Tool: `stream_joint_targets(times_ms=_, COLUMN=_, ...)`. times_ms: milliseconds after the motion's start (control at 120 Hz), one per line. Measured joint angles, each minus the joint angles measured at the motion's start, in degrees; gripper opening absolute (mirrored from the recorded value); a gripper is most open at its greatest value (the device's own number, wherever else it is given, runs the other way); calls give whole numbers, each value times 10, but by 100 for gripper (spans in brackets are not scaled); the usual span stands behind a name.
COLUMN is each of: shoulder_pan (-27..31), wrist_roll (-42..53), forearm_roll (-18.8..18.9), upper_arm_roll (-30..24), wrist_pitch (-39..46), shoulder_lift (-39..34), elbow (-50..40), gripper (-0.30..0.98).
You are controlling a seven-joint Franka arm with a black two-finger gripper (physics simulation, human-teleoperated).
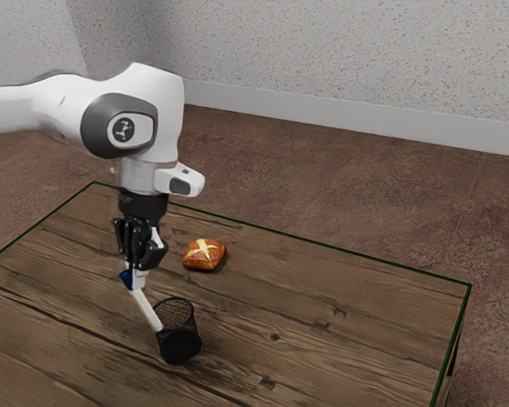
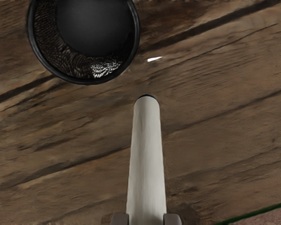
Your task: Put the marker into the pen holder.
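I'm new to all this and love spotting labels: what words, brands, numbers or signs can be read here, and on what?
No words or numbers can be read.
Arm: a small round badge on its joint bears a pale sign, too small to make out.
Marker: no lettering on the side that shows.
Pen holder: none visible.
Bread-like item: a pale cross pattern, not writing.

Gripper (image 1: 136, 276) is gripping marker (image 1: 148, 312) | marker is slanting down from gripper | pen holder (image 1: 179, 337) is standing near and below gripper | bread (image 1: 204, 254) is lying off gripper's side | table (image 1: 339, 343) is extending beneath gripper
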Motion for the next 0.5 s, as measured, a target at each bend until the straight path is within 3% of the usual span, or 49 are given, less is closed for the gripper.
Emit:
stream_joint_targets(times_ms=350, shoulder_pan=22, wrist_roll=-21, forearm_roll=15, upper_arm_roll=1, wrist_pitch=47, shoulder_lift=84, elbow=54, gripper=-5)
stream_joint_targets(times_ms=500, shoulder_pan=39, wrist_roll=-25, forearm_roll=21, upper_arm_roll=1, wrist_pitch=57, shoulder_lift=96, elbow=59, gripper=28)
